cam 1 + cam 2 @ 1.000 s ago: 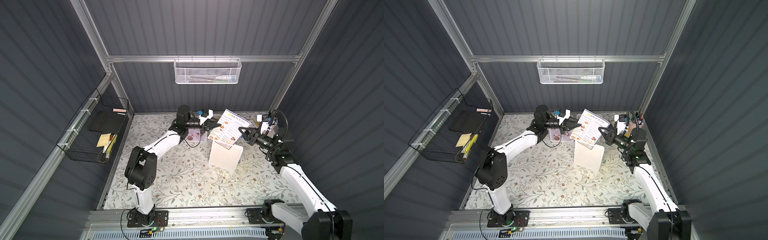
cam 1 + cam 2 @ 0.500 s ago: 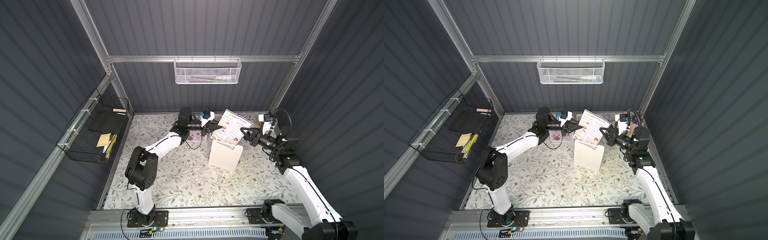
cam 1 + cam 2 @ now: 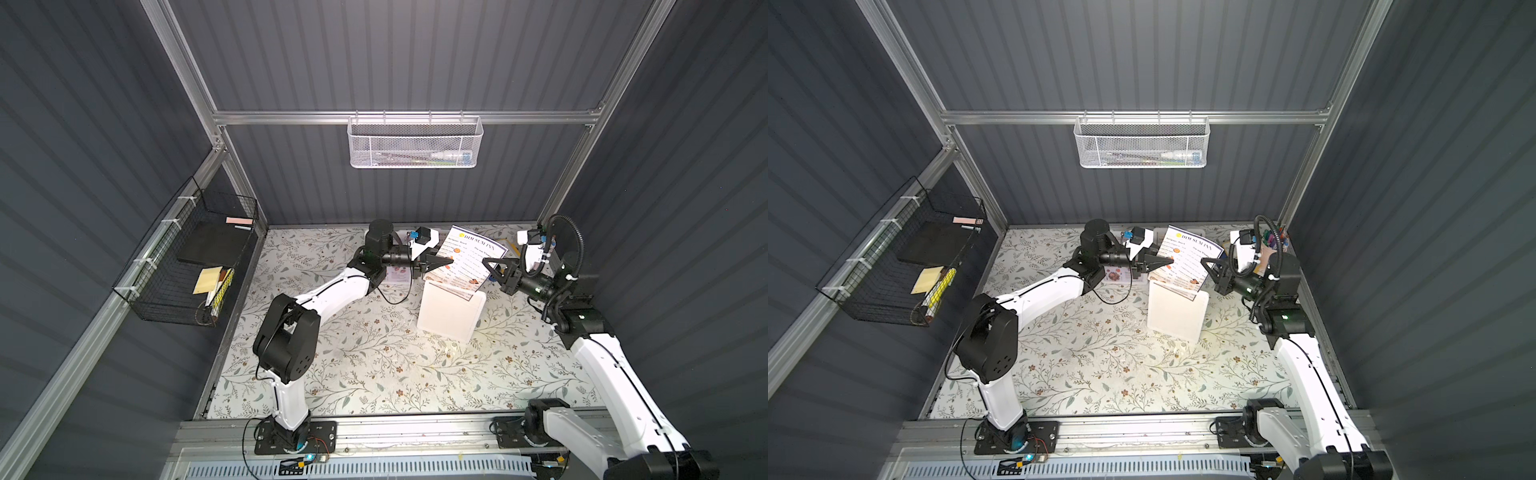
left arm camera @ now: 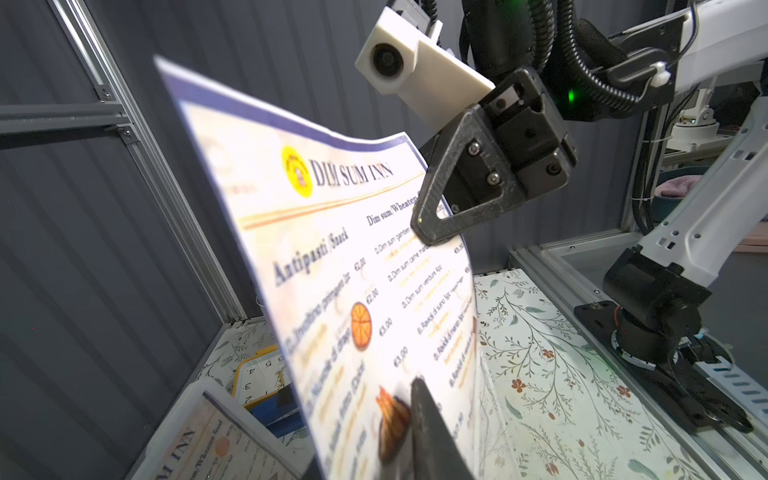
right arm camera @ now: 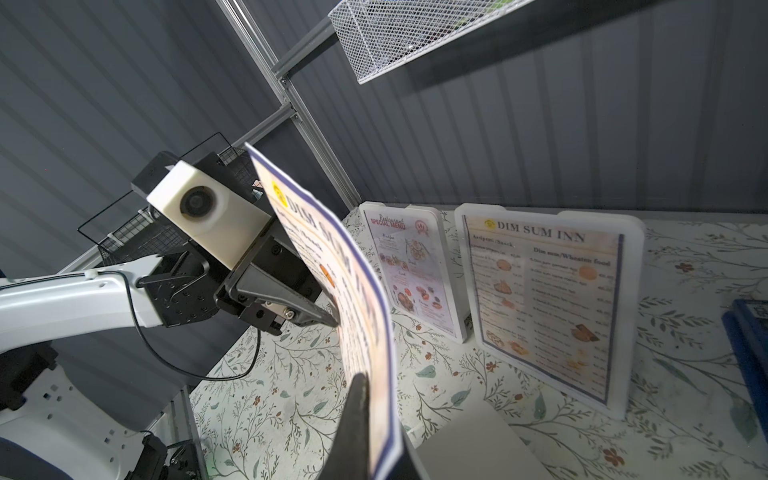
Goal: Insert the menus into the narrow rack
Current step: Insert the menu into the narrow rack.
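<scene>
Menu [image 3: 467,262]: "DIM SUM INN" sheet, bowed, aloft toward 1 o'clock of the bench [image 3: 374,353] — lower edge at the top of the white holder [image 3: 451,313].
Left hand [image 3: 449,260]: part open around the sheet's 9 o'clock edge.
Right hand [image 3: 485,262]: clamped on its 3 o'clock edge.

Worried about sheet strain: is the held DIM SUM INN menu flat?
No: the held menu bows in a clear curve between the left gripper and right gripper.
</scene>
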`<state>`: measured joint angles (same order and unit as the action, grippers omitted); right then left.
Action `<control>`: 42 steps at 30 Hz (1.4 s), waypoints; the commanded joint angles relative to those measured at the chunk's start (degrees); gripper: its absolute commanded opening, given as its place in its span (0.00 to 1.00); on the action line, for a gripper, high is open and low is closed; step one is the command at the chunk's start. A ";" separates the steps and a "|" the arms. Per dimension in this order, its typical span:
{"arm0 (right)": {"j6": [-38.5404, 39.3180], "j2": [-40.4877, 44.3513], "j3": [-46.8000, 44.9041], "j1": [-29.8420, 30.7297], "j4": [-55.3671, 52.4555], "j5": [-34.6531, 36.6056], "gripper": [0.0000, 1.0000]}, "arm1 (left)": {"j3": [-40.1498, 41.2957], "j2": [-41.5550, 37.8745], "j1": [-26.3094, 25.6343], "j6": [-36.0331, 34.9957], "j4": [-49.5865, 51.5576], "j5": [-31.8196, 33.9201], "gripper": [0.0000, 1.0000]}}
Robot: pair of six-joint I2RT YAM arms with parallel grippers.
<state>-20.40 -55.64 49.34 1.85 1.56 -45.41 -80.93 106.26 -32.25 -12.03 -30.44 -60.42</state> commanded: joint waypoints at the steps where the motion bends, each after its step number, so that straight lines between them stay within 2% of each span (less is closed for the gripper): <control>1: 1.53 0.42 1.81 -0.36 -1.03 0.41 0.00 | -0.32 -0.90 -0.62 0.87 -1.12 0.63 0.24; 42: 0.16 0.01 2.84 -2.20 -2.01 -1.60 0.00 | 2.55 -2.01 -4.40 0.27 -1.16 3.01 0.23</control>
<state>-20.45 -55.48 51.03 -0.14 -1.32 -45.74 -80.44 106.13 -36.23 -12.05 -30.46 -57.63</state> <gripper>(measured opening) 0.049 0.232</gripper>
